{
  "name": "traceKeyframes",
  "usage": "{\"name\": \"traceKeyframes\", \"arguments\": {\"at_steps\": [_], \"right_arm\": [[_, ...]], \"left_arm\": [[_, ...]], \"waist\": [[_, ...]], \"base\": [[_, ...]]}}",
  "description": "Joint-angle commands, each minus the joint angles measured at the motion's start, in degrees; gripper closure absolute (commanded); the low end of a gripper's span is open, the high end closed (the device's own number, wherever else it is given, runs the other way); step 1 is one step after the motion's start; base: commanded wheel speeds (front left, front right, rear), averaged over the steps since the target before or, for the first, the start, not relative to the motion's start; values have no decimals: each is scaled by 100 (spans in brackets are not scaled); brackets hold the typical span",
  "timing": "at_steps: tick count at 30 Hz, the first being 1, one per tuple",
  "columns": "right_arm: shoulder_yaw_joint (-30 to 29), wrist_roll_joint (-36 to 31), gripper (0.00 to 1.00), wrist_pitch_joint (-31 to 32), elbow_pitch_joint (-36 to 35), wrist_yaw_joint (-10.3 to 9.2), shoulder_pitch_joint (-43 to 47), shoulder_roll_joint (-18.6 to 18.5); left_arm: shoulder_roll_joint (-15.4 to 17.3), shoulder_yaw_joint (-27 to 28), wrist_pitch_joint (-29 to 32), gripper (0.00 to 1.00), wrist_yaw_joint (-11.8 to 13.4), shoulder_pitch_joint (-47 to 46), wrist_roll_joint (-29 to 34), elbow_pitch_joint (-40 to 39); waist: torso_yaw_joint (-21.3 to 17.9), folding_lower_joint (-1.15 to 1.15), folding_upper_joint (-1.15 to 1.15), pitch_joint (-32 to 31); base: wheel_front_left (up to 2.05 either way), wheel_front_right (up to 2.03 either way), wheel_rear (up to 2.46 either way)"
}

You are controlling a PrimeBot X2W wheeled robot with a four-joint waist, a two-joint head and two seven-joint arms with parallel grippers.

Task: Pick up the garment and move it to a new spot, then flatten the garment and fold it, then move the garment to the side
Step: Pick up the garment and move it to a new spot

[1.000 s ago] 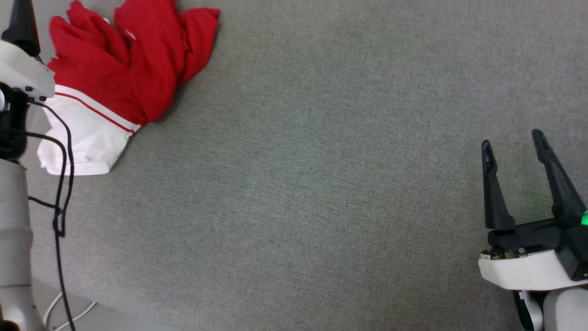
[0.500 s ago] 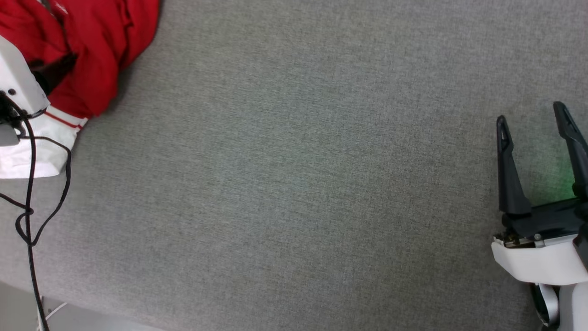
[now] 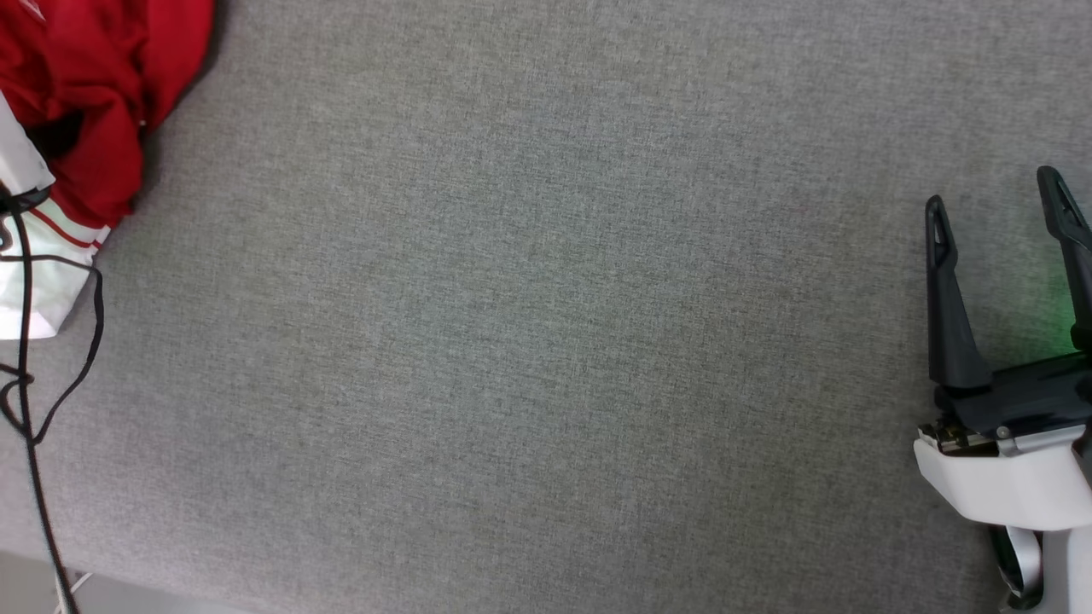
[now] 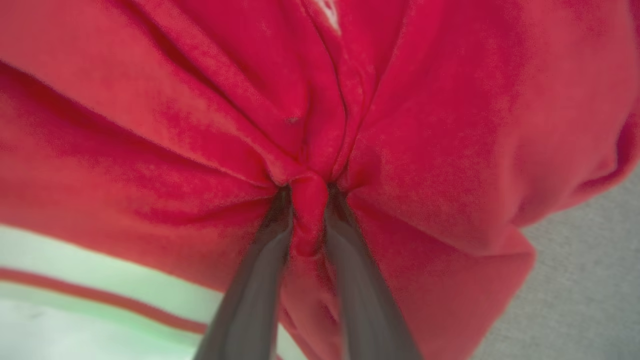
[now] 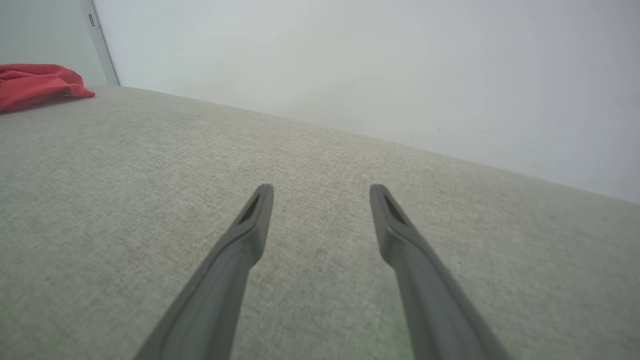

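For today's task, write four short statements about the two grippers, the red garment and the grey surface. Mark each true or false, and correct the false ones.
1. The left gripper pinches a fold of the garment between its fingers. True.
2. The right gripper is shut on a sleeve. False: it is open and holds nothing, over the grey surface.
3. In the head view the garment lies in the middle of the grey surface. False: it lies at that view's upper left corner.
4. The garment has a white panel crossed by a red stripe. True.
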Motion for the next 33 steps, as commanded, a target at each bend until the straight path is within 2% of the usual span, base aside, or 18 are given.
{"name": "traceKeyframes", "arguments": {"at_steps": [1,9,15,19,21,25,33], "right_arm": [[-22,-12,0,5,108,-4,-10,17],[19,89,0,-2,210,-3,61,142],[68,181,0,-2,348,-3,129,271],[84,261,0,-2,424,-3,197,340],[90,297,0,-2,456,-3,224,370],[113,386,0,-2,506,-3,282,403],[50,729,0,-2,523,-3,372,410]], "left_arm": [[-256,-197,16,100,-12,245,-78,74],[419,-454,-635,100,-6,-227,-185,-509],[836,-996,-850,100,-6,-555,-150,-1347],[1004,-1454,-870,100,-6,-825,-110,-1985],[1043,-1709,-850,100,-6,-967,-54,-2290],[911,-2149,-803,100,-6,-1258,6,-2735],[459,-2820,-824,100,-6,-1605,16,-3281]], "waist": [[-17,1,0,-66],[14,1,0,-619],[-18,1,0,-1146],[-118,1,0,-1472],[-207,1,0,-1627],[-457,1,0,-1888],[-1074,1,0,-2133]], "base": [[0,0,0],[0,0,0],[0,0,0],[0,0,0],[0,0,0],[0,0,0],[0,0,0]]}}
